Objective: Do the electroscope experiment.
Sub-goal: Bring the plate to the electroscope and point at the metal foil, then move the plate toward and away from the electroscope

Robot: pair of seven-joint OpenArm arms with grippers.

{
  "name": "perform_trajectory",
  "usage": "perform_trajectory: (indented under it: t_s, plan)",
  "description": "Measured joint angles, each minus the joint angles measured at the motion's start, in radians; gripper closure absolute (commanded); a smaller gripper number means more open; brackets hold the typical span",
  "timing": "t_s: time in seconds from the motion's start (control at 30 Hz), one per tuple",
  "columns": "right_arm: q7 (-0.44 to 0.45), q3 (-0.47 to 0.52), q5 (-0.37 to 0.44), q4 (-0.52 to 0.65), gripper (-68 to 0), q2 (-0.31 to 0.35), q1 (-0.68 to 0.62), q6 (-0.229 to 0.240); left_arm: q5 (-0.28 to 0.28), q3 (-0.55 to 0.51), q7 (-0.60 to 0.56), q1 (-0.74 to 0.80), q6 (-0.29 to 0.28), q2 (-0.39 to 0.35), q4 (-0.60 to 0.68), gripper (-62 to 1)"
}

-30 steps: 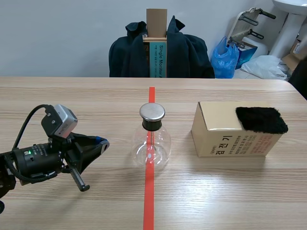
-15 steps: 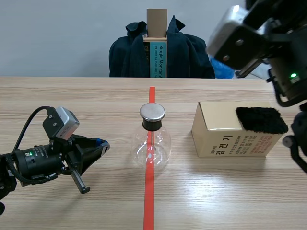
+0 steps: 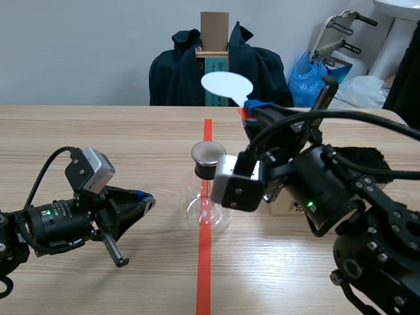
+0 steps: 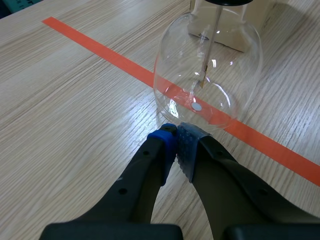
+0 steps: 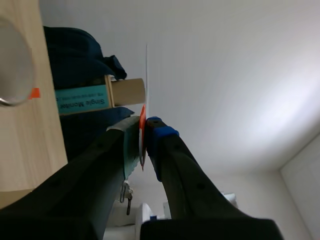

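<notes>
On table, one flask, one disc aloft

Wooden table: glass flask at centre, cardboard box beside.

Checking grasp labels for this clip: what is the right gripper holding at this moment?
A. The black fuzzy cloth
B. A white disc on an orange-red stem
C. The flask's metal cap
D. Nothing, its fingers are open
B: the right gripper is shut on the orange-red stem of a white disc, which is held up in the air beyond the glass flask; the flask's metal cap sits on its neck.
</notes>
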Motion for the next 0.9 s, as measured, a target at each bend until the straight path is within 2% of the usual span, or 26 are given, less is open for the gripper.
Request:
perform_trajectory:
  t_s: [0.27, 0.9]
  plan:
    - [0.007, -0.023, -0.001, -0.076, -0.7, 0.000, 0.000, 0.000, 0.011, 0.000, -0.029, 0.000, 0.000, 0.000, 0.000, -3.2]
    - [-0.070, -0.023, -0.001, -0.090, -0.7, 0.004, -0.051, 0.000, 0.011, 0.000, -0.029, 0.000, 0.000, 0.000, 0.000, -3.2]
